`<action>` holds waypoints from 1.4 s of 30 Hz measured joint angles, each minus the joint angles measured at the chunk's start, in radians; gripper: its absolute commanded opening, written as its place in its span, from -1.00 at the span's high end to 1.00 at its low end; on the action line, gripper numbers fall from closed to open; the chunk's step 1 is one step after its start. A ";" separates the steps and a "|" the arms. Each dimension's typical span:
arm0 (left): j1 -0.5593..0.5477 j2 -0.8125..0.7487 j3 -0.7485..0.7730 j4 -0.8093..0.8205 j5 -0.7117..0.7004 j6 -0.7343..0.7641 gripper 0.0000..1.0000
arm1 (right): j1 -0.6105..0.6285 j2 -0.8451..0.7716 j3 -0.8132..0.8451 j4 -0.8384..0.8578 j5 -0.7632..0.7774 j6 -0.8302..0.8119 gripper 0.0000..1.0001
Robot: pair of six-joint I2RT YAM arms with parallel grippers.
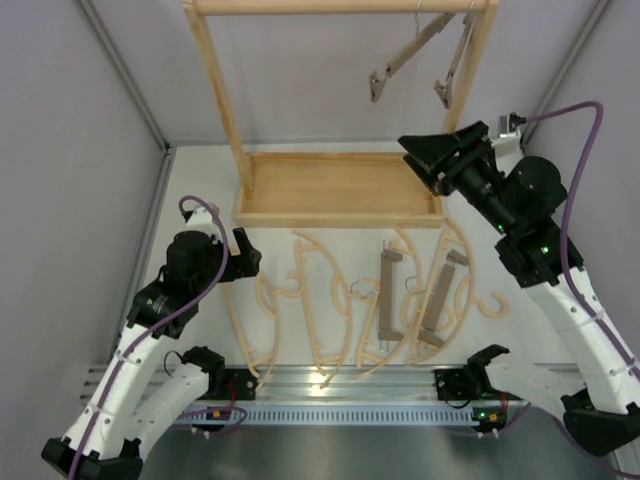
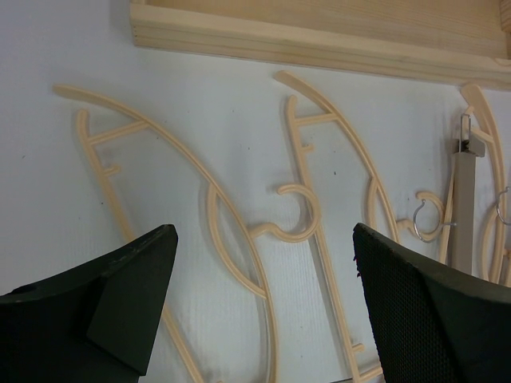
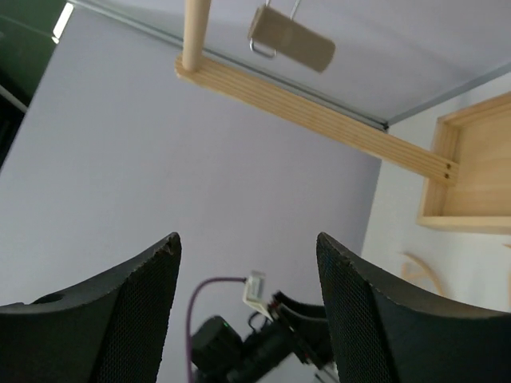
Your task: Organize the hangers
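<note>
Hangers sit in two places: two straight brown-grey clamp bars (image 1: 405, 55) hang by small metal hooks from the top rail of the tall pale wooden rack (image 1: 213, 80) at the upper centre, above its shallow tray base (image 1: 340, 217). Four pale curved wooden hangers (image 1: 318, 258) and two more clamp bars (image 1: 385, 295) lie at lower centre on the white table (image 1: 200, 185), which has grey walls around it. The left gripper (image 2: 263, 303) hovers over the curved ones with fingers spread wide, while the right gripper (image 3: 247, 303), beside the rack's right post, has fingers apart and nothing between them.
</note>
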 measured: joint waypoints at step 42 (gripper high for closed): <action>-0.003 0.017 -0.001 0.000 0.004 0.000 -0.91 | 0.636 -0.004 -0.891 -0.232 0.560 -0.222 -0.11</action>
